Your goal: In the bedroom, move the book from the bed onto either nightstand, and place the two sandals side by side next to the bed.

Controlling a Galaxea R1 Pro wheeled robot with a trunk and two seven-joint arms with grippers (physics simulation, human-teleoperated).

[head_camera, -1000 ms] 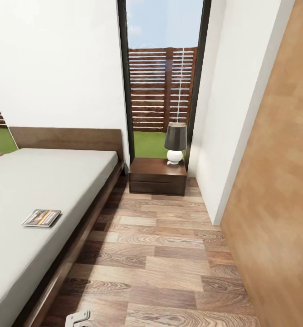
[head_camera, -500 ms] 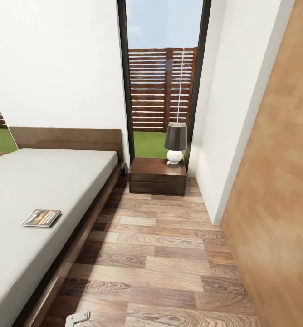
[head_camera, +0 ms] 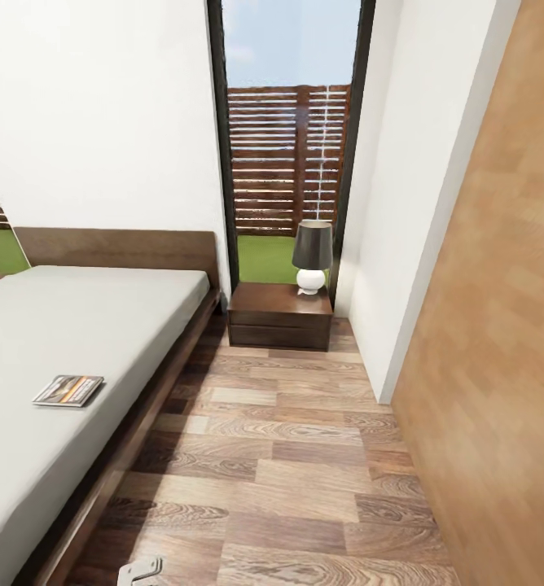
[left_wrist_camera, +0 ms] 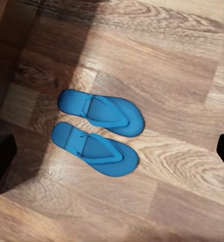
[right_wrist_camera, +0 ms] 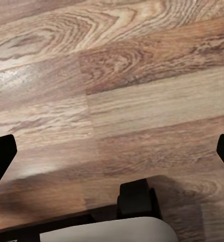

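Nearest to me, the left wrist camera looks down on the two sandals (left_wrist_camera: 97,132), lying on the wood floor (left_wrist_camera: 182,75) side by side, almost touching, toes the same way. That half of the task looks done, I judge, though I can't tell from this view how close they sit to the bed frame. The left gripper (left_wrist_camera: 112,151) shows dark fingertips (left_wrist_camera: 1,156) at both edges of the frame, so its jaws stand wide apart and hold nothing. The right gripper (right_wrist_camera: 112,151) is the same in its wrist view: fingertips (right_wrist_camera: 0,156) far apart, empty, floor under them, and a dark bit of the robot's base (right_wrist_camera: 137,199) close by.

Further out in the head view, the book (head_camera: 68,390) lies flat on the bed (head_camera: 85,325), near the mattress edge that faces the aisle. It sits ahead and to my left, so the left arm is the nearer one for the pick. Its long axis runs roughly across the bed, tilted slightly, short edge toward the aisle.

Farthest, the nightstand (head_camera: 268,305) stands just beside the headboard end of the bed, under the window (head_camera: 288,130). A lamp (head_camera: 312,256) takes its right rear corner; the left and front of the top are free, which I judge is the spot for the book.
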